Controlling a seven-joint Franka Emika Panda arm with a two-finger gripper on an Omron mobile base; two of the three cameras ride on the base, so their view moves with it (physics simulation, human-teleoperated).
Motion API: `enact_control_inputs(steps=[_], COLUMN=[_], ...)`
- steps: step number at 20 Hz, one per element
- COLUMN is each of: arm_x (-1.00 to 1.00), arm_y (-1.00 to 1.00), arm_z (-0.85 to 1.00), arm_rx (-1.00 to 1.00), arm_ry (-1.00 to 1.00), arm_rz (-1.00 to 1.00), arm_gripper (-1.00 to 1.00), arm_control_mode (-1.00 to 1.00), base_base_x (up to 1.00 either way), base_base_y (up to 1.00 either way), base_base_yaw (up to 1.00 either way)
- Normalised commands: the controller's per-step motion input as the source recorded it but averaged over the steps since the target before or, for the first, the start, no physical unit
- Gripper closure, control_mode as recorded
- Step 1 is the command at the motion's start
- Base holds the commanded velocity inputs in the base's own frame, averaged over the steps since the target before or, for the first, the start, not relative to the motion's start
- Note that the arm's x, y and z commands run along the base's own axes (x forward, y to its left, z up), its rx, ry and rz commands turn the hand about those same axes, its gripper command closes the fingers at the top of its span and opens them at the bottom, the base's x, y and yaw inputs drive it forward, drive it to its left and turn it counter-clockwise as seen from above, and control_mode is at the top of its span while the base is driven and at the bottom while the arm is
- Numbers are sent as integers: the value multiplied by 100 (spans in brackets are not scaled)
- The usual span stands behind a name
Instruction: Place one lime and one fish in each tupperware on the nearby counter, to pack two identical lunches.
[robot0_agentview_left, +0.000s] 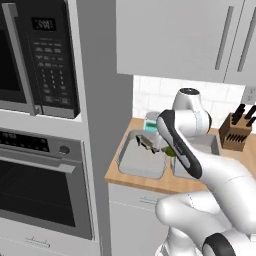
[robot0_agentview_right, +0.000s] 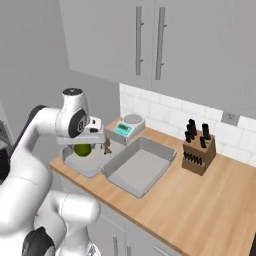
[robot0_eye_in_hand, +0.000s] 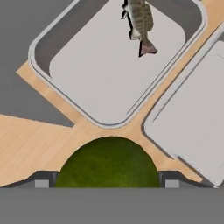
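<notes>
Your tool (robot0_eye_in_hand: 107, 181) gripped a lime (robot0_eye_in_hand: 107, 162) between widely spread tips, poised over the tabletop (robot0_eye_in_hand: 30, 135) corner. The left tupperware (robot0_eye_in_hand: 65, 33), holding a fish (robot0_eye_in_hand: 141, 22), lay toward the frame's upper centre; the empty one (robot0_eye_in_hand: 192, 127) at right

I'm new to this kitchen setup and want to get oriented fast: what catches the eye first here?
The gripper holds a dark green lime between its fingers, well above the counter at the near rims of two grey tubs. The left tub already holds a brown fish at its far end; the right tub looks empty.
</notes>
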Motion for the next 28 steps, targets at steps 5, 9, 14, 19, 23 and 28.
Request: enact_control_inputs(steps=[5,9,14,19,23,28], arm_x=[100,100,83,27,0,0], arm_y=[19,28,32,5,0,0], arm_z=[-40,-67,-30,-8,-56,-90], arm_rx=[0,0,-1,-4,-4,-7], arm_ry=[11,18,28,30,-2,-7], arm_rz=[0,0,1,8,4,5], arm_gripper=[100,100,100,100,100,100], arm_control_mode=[-100,-100,-100,-100,-100,-100], base_base_x=[0,0,0,0,0,0], base_base_y=[0,0,0,0,0,0], base_base_yaw=[0,0,0,0,0,0])
